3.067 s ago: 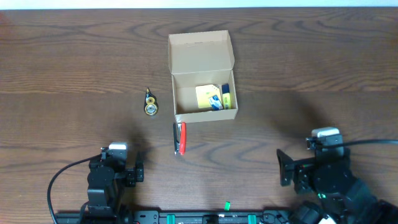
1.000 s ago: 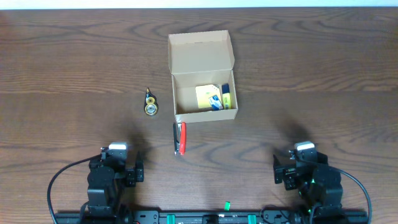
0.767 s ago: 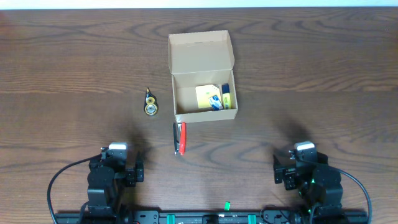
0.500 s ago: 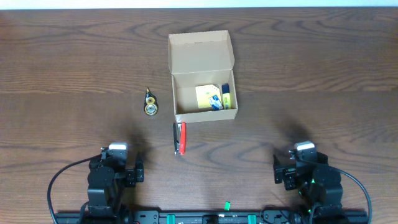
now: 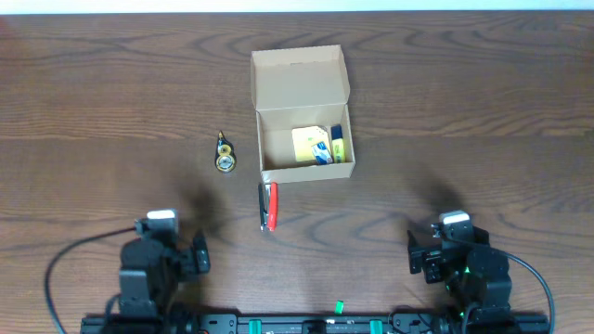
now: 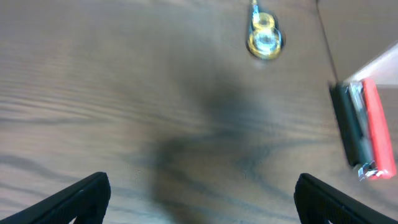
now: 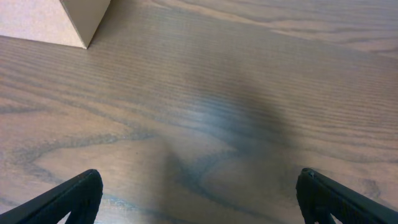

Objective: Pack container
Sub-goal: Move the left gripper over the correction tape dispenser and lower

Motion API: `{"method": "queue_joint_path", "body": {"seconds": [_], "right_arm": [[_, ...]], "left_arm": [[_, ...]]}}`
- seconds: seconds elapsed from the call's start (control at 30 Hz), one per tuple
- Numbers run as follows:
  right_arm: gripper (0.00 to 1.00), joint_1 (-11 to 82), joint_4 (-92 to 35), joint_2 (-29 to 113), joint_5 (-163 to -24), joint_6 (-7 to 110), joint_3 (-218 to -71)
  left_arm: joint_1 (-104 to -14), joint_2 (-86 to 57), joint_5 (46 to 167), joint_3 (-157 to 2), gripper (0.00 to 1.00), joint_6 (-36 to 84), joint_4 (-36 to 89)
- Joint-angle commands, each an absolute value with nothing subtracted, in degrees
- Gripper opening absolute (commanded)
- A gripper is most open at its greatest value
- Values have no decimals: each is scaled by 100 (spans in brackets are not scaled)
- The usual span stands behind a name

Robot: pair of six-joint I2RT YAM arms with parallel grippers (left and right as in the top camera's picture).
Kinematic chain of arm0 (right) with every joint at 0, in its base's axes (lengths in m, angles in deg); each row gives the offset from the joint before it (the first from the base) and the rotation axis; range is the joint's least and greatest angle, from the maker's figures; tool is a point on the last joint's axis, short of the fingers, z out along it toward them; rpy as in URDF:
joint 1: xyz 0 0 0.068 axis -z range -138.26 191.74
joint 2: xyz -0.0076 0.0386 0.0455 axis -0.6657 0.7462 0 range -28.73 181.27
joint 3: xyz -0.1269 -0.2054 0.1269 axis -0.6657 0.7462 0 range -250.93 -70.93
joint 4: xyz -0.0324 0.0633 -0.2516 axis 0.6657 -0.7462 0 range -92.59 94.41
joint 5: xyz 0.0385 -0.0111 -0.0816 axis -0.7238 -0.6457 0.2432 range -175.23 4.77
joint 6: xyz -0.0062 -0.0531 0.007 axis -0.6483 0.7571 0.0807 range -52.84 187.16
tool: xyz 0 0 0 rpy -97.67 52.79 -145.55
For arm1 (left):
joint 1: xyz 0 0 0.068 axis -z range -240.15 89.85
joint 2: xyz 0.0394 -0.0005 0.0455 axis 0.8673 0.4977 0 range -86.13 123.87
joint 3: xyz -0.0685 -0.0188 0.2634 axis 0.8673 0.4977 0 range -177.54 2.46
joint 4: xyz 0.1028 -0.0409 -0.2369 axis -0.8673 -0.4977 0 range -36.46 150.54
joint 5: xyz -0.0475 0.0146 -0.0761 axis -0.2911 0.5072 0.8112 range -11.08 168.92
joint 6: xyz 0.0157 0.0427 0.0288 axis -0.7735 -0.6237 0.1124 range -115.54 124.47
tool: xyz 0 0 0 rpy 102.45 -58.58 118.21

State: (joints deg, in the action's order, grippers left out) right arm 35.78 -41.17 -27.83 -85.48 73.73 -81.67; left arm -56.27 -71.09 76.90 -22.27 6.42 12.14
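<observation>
The container [image 5: 299,79] sits open in the middle of the table [image 5: 464,111], just where it was; a red and black tool [image 5: 268,205] lies just in front of it; the left gripper [image 6: 200,198] has slid a bit left, fingers wide apart; the right gripper [image 7: 199,199] has come down, also wide.

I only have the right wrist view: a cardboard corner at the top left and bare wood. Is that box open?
Observer: Yes. In the overhead view the container is open, with its flap lid folded back on the far side.
Operator: What sits outside it?
Observer: A red-and-black tool lies right by its front left corner, on the side nearer the arms. I cannot tell whether they touch.
</observation>
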Motion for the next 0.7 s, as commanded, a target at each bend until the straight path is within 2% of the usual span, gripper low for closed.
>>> {"method": "queue_joint_path", "body": {"seconds": [0.0, 0.27, 0.67], "right_arm": [[99, 3609, -4141, -2842, -8570, 7454, -8100], [99, 3609, -4141, -2842, -8570, 7454, -8100], [99, 3609, -4141, -2842, -8570, 7454, -8100]], "left_arm": [[-5649, -6136, 7287, -3129, 95, 773, 1023], [-5649, -3321, 7440, -4773, 95, 1114, 975], [-5649, -1504, 8481, -5269, 95, 1134, 1487]]}}
